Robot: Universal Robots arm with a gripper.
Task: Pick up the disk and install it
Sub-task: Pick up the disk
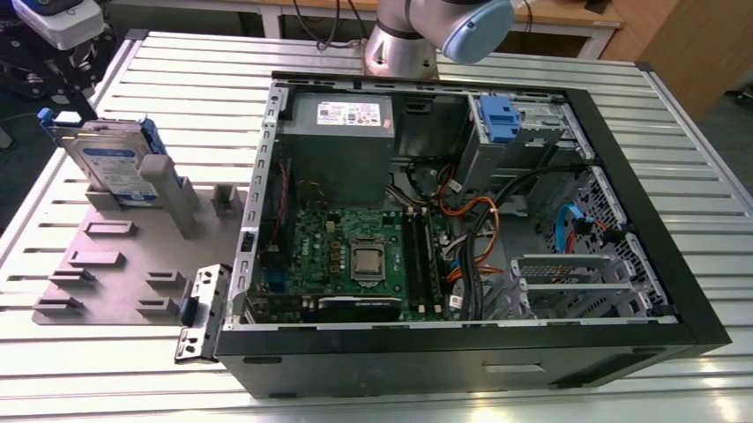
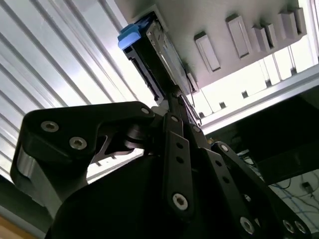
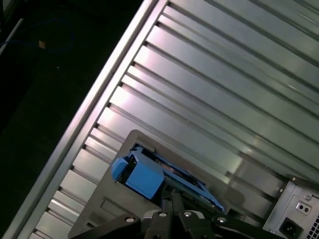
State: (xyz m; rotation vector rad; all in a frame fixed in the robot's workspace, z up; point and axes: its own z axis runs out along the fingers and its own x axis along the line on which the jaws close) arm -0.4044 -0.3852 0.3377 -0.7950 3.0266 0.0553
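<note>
The gripper [image 2: 177,97] has its fingers drawn together with no gap showing. Its tips sit close over the disk [image 1: 112,163], but whether they touch it cannot be told. The disk stands on edge in a slot of the grey fixture plate [image 1: 118,264], near the table [image 1: 176,79] edge on the exterior view's left. Bare slats lie beyond the plate, and the open computer case [image 1: 641,225] crowds its other side. The disk's labelled face is exposed. Its long axis runs along the plate, with the blue bracket end [image 3: 142,174] toward the table's far corner.
</note>
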